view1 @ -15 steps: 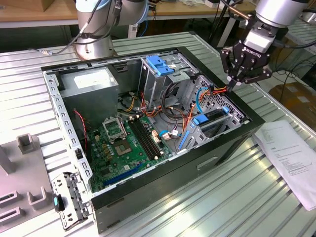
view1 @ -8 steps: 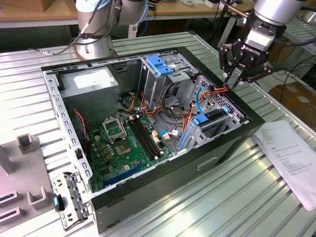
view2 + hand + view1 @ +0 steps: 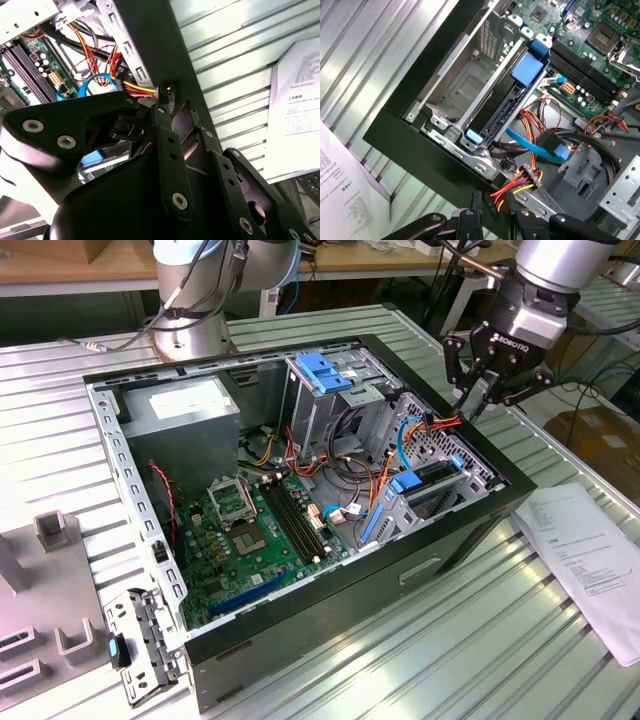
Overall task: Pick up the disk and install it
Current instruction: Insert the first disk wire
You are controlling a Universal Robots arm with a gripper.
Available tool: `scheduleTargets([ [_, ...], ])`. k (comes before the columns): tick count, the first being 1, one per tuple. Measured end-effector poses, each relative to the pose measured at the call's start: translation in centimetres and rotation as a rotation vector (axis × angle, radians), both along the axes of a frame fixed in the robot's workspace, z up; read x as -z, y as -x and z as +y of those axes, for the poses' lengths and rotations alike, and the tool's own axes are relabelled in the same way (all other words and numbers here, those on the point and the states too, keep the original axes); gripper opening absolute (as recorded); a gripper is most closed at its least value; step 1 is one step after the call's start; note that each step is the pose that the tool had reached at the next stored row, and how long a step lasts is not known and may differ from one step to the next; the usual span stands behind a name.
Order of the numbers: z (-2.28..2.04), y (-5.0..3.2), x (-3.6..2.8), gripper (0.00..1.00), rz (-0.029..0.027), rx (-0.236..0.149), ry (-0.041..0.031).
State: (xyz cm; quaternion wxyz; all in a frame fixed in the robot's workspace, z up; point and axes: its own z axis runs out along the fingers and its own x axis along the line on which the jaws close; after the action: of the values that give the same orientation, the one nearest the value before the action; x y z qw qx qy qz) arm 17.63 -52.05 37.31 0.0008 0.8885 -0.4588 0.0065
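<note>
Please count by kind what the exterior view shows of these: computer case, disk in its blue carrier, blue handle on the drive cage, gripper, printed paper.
Computer case: 1
Disk: 1
Blue cage handle: 1
Gripper: 1
Printed paper: 1
Total: 5

In the second wrist view the pincer (image 3: 175,112) hid most of the disk (image 3: 95,160), and the picture's edge cut off the paper sheet (image 3: 300,100).
</note>
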Motion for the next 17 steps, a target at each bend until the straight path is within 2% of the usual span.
scheduleTargets([
  [1,0.07,-0.07,0.01,0.31,0.0,-0.003,0.0005],
  [3,0.08,-0.08,0.05,0.31,0.0001,-0.037,0.0006],
  [4,0.09,-0.08,0.12,0.31,0.0,-0.074,0.0006],
  [8,0.07,-0.07,0.29,0.31,0.0,-0.167,0.0005],
  [11,0.03,0.13,0.54,0.31,0.0,-0.2,0.0006],
  [12,0.02,0.41,0.65,0.31,-0.002,-0.203,0.0006],
  [14,0.03,0.42,0.76,0.31,-0.0072,-0.212,0.0013],
  [17,0.02,0.4,0.8,0.3,-0.0083,-0.224,0.0014],
])
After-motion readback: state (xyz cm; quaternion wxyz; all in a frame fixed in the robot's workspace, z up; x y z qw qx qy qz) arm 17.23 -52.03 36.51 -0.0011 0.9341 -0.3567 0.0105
